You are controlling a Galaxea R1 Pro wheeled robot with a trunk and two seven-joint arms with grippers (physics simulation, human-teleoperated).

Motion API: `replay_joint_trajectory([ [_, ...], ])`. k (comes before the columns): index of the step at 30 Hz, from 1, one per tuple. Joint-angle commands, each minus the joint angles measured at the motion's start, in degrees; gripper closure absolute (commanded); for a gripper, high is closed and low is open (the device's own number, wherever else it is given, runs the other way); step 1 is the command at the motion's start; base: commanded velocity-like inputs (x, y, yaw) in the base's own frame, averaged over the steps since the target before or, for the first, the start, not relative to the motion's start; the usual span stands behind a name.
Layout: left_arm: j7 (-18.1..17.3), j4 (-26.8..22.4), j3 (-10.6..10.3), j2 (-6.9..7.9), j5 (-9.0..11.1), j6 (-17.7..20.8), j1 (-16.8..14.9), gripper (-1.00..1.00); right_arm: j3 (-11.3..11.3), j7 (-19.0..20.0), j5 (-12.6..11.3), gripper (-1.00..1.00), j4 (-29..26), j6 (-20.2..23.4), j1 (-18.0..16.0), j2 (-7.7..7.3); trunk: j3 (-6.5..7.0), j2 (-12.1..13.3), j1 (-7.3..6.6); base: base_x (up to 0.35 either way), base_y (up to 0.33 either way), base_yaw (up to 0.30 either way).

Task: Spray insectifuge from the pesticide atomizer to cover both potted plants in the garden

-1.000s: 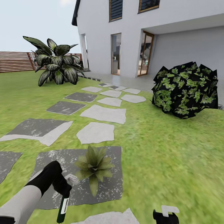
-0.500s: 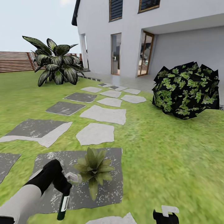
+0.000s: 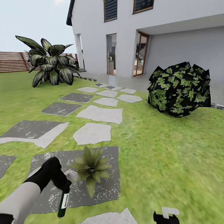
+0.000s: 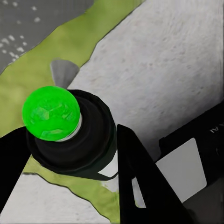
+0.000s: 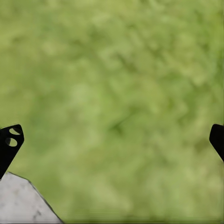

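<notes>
We see olive speckled plant (image 3: pixel 91 168) on grey white-flecked slab (image 3: pixel 107 183); dark green bottle (image 3: pixel 63 203) with white band, bright green cap; black-and-green shrub (image 3: pixel 179 90); white house (image 3: pixel 161 31).

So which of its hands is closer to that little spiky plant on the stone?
The left hand, holding the atomizer, sits right beside the potted plant. The right hand hangs low over the grass, well off to the plant's other side.

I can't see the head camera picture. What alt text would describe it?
The robot's left gripper holds a pesticide atomizer pointing down beside a small potted plant on a grey stepping stone, in a lawn before a white house.
</notes>
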Motion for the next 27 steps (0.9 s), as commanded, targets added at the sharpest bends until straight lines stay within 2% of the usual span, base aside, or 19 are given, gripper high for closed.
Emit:
replay_joint_trajectory([
  [1, -1.4, -0.1, -0.2, 0.03, -0.6, 0.3, -0.7, 1.00, -0.4, -0.2, 0.6, -1.00, 0.1, -0.2, 0.0, -0.03, -0.06, 0.0, -0.01, 0.001, 0.002, 0.000],
  [3, -4.4, 0.0, -0.3, 0.01, -1.8, 0.3, -3.1, 1.00, -0.4, -0.3, 0.6, -1.00, 0.1, -0.2, 0.1, -0.07, -0.06, 0.0, -0.01, 0.000, 0.000, 0.000],
  [4, -5.4, 0.0, -0.3, -0.15, -3.1, 0.3, -3.6, 1.00, -0.4, -0.3, 0.6, -1.00, 0.1, -0.2, 0.1, -0.12, -0.06, 0.0, -0.01, 0.000, 0.000, 0.000],
  [8, -11.1, 0.0, -1.1, -1.48, -10.6, 0.4, -4.2, 1.00, -0.4, -0.2, 0.6, -1.00, 0.0, -0.2, 0.1, -0.23, -0.06, 0.0, -0.01, 0.000, 0.000, 0.000],
  [11, -15.2, 0.0, -1.3, -1.70, -14.5, 0.4, -4.2, 1.00, -0.4, -0.3, 0.6, -1.00, 0.0, -0.2, 0.1, -0.24, -0.06, 0.0, -0.01, 0.000, 0.000, 0.000],
  [13, -15.8, 0.0, -1.3, -1.66, -15.2, 0.4, -4.1, 1.00, -0.4, -0.3, 0.5, -1.00, 0.0, -0.2, 0.1, -0.25, -0.06, 0.0, -0.01, 0.000, 0.000, 0.000],
  [18, -16.2, -0.1, -1.2, -1.43, -15.6, 0.4, -4.1, 1.00, -0.4, -0.3, 0.5, -1.00, 0.0, -0.2, 0.1, -0.17, -0.06, 0.0, -0.01, 0.000, -0.008, 0.036],
  [24, -16.2, -4.6, -0.9, -1.40, -15.5, 0.4, -3.6, 1.00, -0.4, -0.3, 0.5, -1.00, 0.0, -0.2, 0.1, -0.16, -0.06, 0.0, -0.01, 0.000, -0.218, 0.247],
  [27, -16.2, -5.2, -0.8, -1.44, -15.5, 0.4, -3.4, 1.00, -0.4, -0.3, 0.5, -1.00, 0.0, -0.2, 0.1, -0.16, -0.06, 0.0, -0.01, -0.011, -0.269, 0.276],
])
